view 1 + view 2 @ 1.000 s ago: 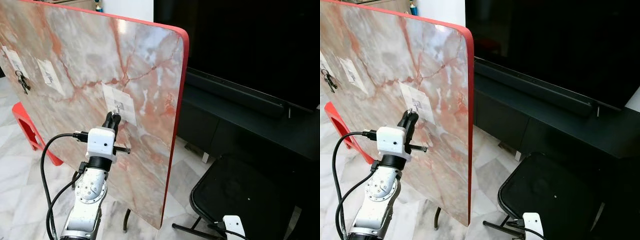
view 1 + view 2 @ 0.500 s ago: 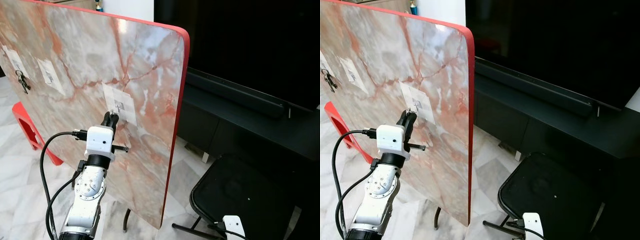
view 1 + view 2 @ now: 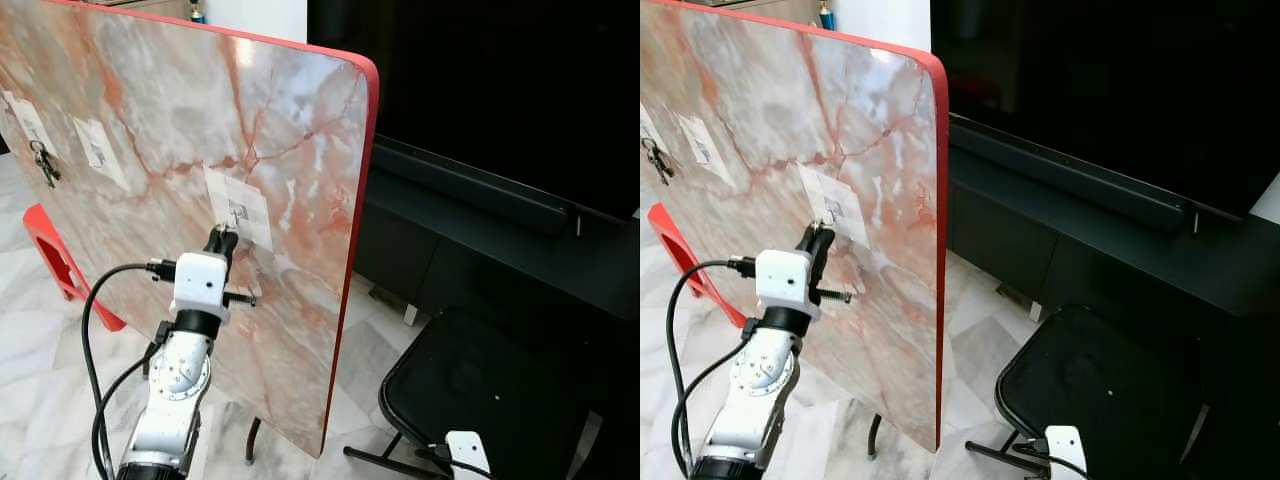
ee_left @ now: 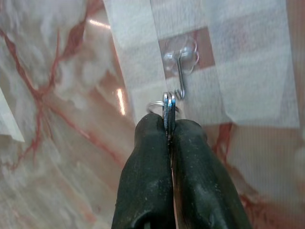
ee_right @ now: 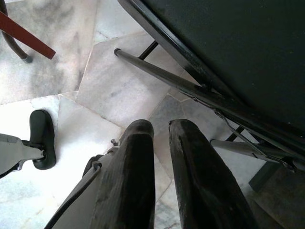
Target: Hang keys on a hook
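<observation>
Left wrist view puts me right up against the board: the left gripper [image 4: 169,131] has its two black fingers [image 4: 143,176] pressed tight together on the keys [image 4: 168,110], whose thin metal edges stick out from between the tips. A ring [image 4: 153,106] shows just beside them. The keys sit right below the hook [image 4: 181,71], a small clear-backed wire hook stuck to a strip of white tape [image 4: 248,62]; the curl of the hook is just beside the keys, though I cannot tell whether the ring has caught on it.

From where the head looks, the left arm reaches up to a big marble-patterned tabletop [image 3: 150,120] with a red rim, tipped up on its side. The gripper [image 3: 222,240] meets it at the rightmost one of three white patches [image 3: 238,208]. Another bunch of keys [image 3: 42,165] hangs from the farthest patch on the left. A red stool [image 3: 55,255] stands behind the board on the pale marble floor [image 3: 30,400].

To the right are a dark television [image 3: 1110,90], a low black cabinet [image 3: 1120,260] under it, and a black stool [image 3: 1090,380].

The right gripper [image 5: 159,133] hangs low over the floor tiles by the black stool's legs, its fingers nearly parallel with a narrow gap between them, holding nothing.
</observation>
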